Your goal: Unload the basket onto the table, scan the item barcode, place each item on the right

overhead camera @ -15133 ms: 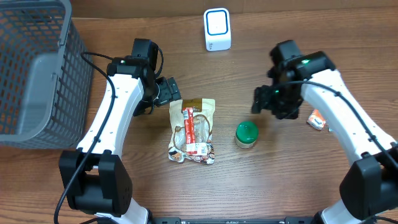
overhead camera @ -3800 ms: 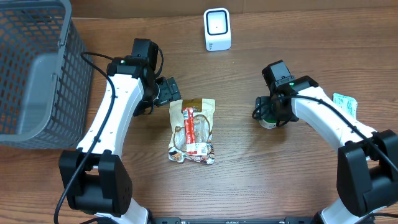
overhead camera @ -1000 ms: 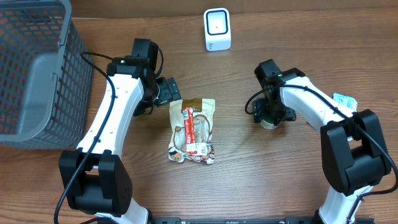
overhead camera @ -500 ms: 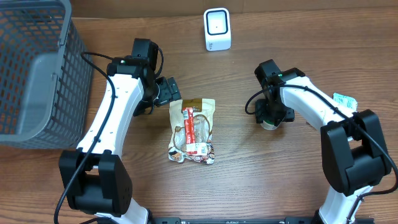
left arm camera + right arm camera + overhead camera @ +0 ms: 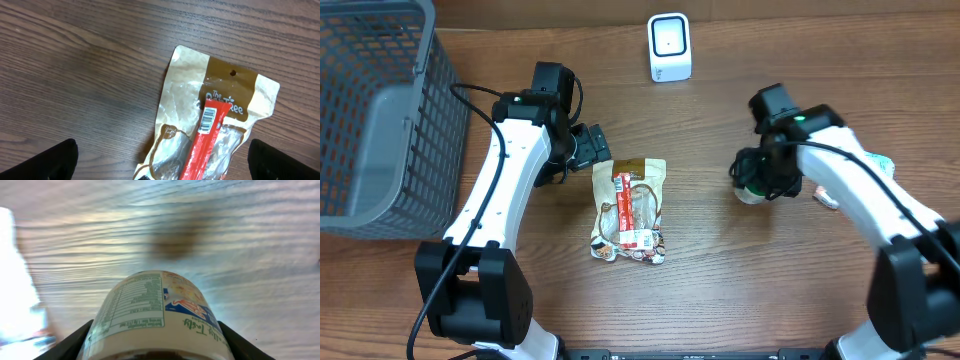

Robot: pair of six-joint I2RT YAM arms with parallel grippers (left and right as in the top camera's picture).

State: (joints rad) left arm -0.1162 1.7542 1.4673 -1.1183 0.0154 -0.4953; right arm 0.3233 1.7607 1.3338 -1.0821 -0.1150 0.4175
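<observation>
The right gripper [image 5: 763,180] has its jaws clamped across the jar [image 5: 155,312], which seems lifted just off the desk [image 5: 720,300]. The jar's long axis runs straight out from the wrist, printed label turned up toward the wrist camera (lid end hidden). The scanner [image 5: 670,47] stands well apart, farther back and to the jar's left, while the left gripper [image 5: 592,148] hangs with jaws spread wide and empty over the snack pouch [image 5: 631,208].
</observation>
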